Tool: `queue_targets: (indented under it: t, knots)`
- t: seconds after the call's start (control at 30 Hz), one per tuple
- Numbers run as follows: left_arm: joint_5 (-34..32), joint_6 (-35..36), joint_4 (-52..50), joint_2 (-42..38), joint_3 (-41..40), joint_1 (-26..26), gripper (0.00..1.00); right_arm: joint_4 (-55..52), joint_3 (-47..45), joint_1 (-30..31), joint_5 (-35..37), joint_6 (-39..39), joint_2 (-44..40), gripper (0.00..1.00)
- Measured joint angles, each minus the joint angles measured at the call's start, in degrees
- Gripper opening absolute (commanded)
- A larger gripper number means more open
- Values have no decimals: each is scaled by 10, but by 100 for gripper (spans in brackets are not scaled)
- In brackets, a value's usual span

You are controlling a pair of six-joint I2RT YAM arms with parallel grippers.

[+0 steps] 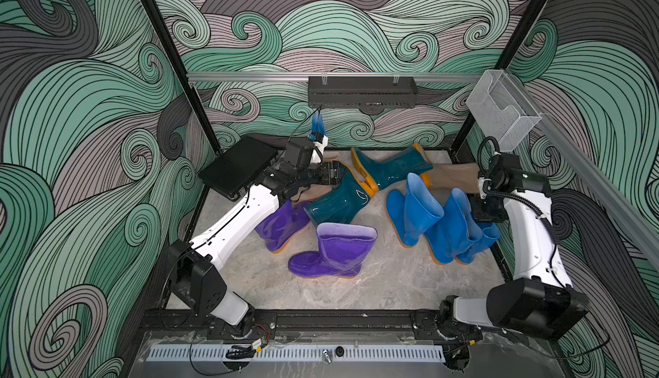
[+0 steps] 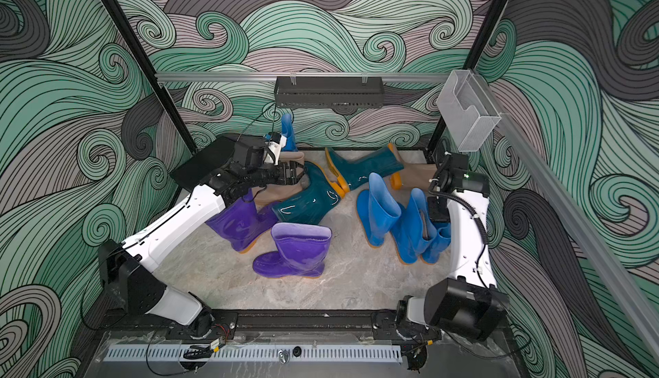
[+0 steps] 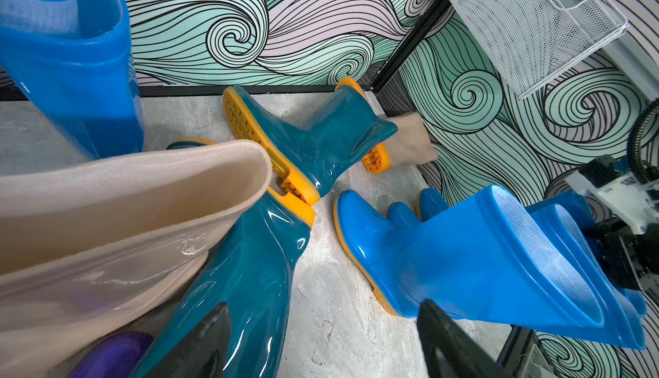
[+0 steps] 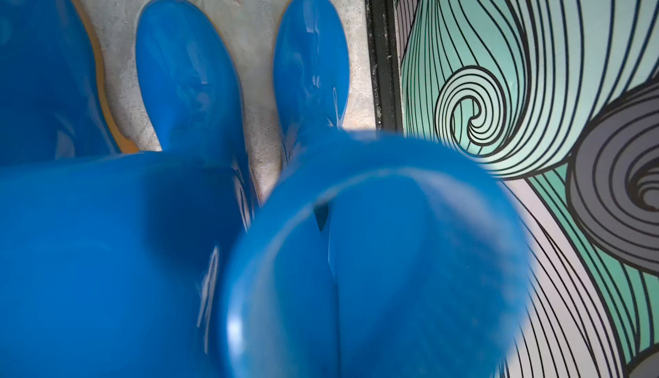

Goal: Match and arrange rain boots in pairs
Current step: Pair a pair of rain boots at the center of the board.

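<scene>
Boots numbered ten on the tabletop (image 1: 374, 287): four blue, two purple, two teal, two beige. The left jaws stood wide open and gripped nothing. Beneath them lay the first teal boot (image 3: 249, 280) on its side, and just beside them the first beige boot (image 3: 117, 216). Ahead of those jaws the second teal boot (image 1: 390, 169) lay with its orange sole against the first one's sole, and beyond it lay the second beige boot (image 1: 458, 175). Off to one side of the left jaws, toward the back wall (image 1: 392, 37), the lone blue boot (image 1: 317, 125) stood with its shaft up. Nearer the front edge than the left jaws we saw the tilted purple boot (image 1: 281, 226) and, apart from it, the upright purple boot (image 1: 338, 251). The right jaws were closed. They sat at the shaft rim of the end blue boot (image 4: 374, 258), which hid their tips, so we could not tell whether they pinched it. Just beside them stood the middle blue boot (image 1: 451, 230) and the outer blue boot (image 1: 415, 212), all three upright in a row.
</scene>
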Motion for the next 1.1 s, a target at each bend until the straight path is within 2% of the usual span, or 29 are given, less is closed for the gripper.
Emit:
queue_targets:
  t: [0.1, 0.13, 0.2, 0.27, 0.4, 0.53, 0.77, 0.97, 1.1]
  knots:
    - [2, 3, -1, 0, 0, 0, 83, 6, -6, 4, -11, -12, -2, 0]
    - [3, 3, -1, 0, 1, 0, 83, 12, -12, 5, -15, -15, -5, 9]
    - [6, 4, -3, 3, 7, 0, 83, 19, -20, 7, -20, -20, -13, 52]
    - [6, 6, -7, 7, 16, 0, 83, 21, -21, 9, -23, -19, -22, 66]
    - [-5, 21, -29, 8, 42, 0, 84, 21, 0, 9, -25, -7, -40, 83]
    - [-45, 49, -57, 8, 81, 0, 85, 22, 57, 11, -30, 12, -66, 89]
    - [-126, 93, -119, 20, 159, 10, 86, 34, 132, 42, -70, 45, -108, 88]
    - [-161, 110, -156, 96, 273, 52, 88, 73, 144, 165, -78, 78, -98, 88]
    - [-179, 134, -181, 184, 365, 71, 93, 104, 144, 233, -67, 94, -66, 89]
